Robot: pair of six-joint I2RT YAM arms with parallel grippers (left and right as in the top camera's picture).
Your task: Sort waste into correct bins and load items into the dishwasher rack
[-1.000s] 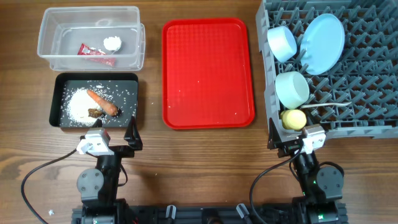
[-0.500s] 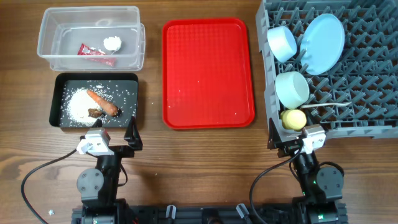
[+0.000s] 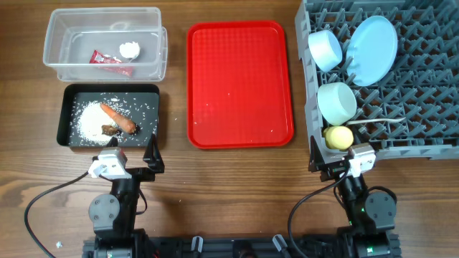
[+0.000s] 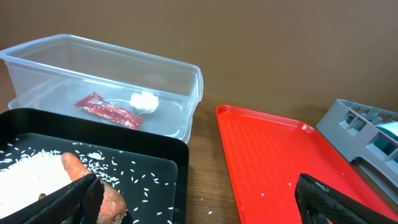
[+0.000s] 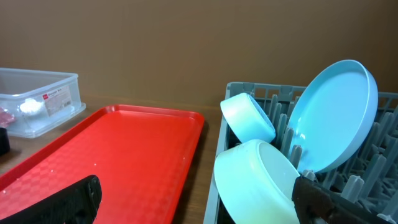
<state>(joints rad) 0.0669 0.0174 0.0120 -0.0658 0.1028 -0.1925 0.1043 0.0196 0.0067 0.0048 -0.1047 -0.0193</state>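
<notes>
A robotics lab bench (a mock kitchen chore): wooden table (image 3: 237,186), plain brown wall (image 4: 261,37) behind the red tray (image 3: 240,82), dishwasher rack (image 3: 430,107) right of it, left arm (image 3: 113,204) and right arm (image 3: 362,204) mounted in front.

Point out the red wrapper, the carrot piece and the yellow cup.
red wrapper (image 3: 110,61), overhead view, middle of the wrapper.
carrot piece (image 3: 117,117), overhead view, halfway along its length.
yellow cup (image 3: 339,136), overhead view, centre of its rounded side.
</notes>
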